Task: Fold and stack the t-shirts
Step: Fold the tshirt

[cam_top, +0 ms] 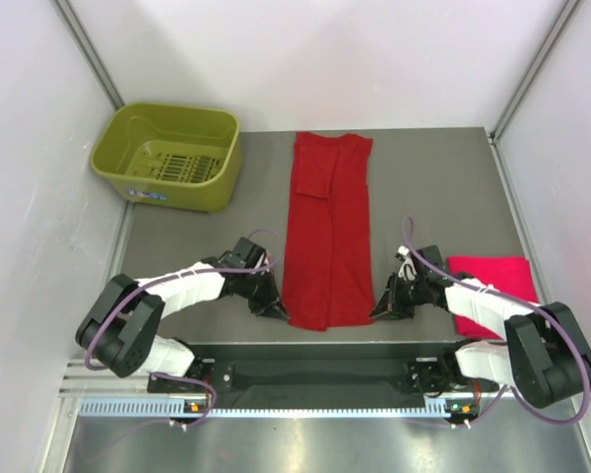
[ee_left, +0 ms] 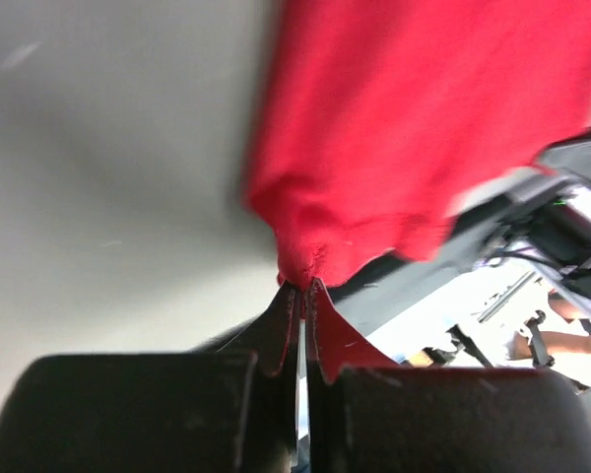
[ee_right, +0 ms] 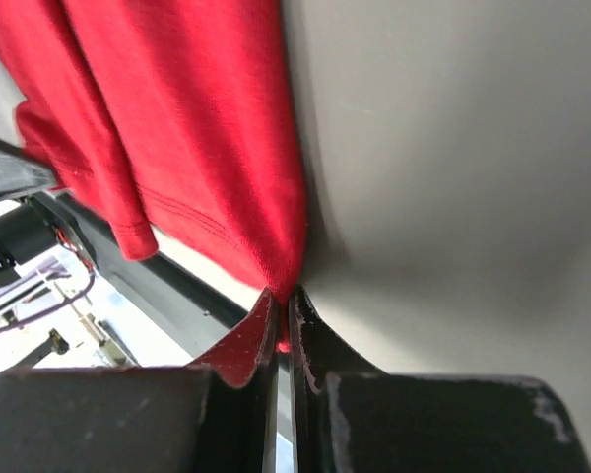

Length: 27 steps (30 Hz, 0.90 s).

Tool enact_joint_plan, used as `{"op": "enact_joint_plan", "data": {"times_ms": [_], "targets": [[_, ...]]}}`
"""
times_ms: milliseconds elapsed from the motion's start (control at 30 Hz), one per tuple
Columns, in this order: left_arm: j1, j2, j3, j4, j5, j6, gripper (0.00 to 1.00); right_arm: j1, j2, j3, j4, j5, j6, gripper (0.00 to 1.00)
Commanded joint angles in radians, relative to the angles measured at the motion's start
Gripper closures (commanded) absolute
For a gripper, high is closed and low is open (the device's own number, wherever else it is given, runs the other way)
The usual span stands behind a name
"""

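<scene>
A deep red t-shirt [cam_top: 330, 232] lies in the middle of the table as a long narrow strip, sleeves folded in. My left gripper [cam_top: 276, 307] is shut on its near left corner. In the left wrist view the cloth [ee_left: 414, 128] bunches into the closed left gripper [ee_left: 303, 288]. My right gripper [cam_top: 379, 307] is shut on the near right corner. The right wrist view has the hem [ee_right: 207, 148] pinched in the right gripper [ee_right: 284, 294]. A brighter pinkish red t-shirt [cam_top: 492, 281] lies folded at the right, partly under the right arm.
An olive-green plastic basket [cam_top: 167, 156] stands empty at the back left corner. Grey walls close in the table on the left, back and right. A black rail [cam_top: 315, 374] with the arm bases runs along the near edge.
</scene>
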Motion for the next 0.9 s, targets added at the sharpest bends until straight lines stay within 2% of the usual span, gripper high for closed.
{"op": "enact_joint_plan", "data": {"times_ms": [0,100,233,367,567,700,867], "targets": [[-0.002,-0.011,0.149,-0.003,-0.014,0.008,1.0,0.016,-0.047,0.107,-0.029,0.036,0.001,1.0],[0.009,0.006,0.268,-0.054,-0.068,0.019,1.0,0.01,-0.012,0.233,-0.098,0.069,-0.03,1.0],[0.085,0.091,0.388,-0.046,-0.101,0.017,1.0,-0.03,0.111,0.42,-0.16,0.077,-0.08,1.0],[0.17,0.228,0.5,-0.007,-0.03,0.007,1.0,-0.082,0.287,0.576,-0.195,0.054,-0.116,1.0],[0.248,0.447,0.751,-0.02,0.001,0.039,1.0,-0.151,0.544,0.86,-0.273,0.003,-0.169,1.0],[0.279,0.552,0.914,-0.04,0.011,0.048,1.0,-0.185,0.675,1.015,-0.319,-0.028,-0.189,1.0],[0.308,0.661,1.018,-0.042,0.048,0.042,1.0,-0.208,0.787,1.182,-0.367,-0.063,-0.189,1.0]]}}
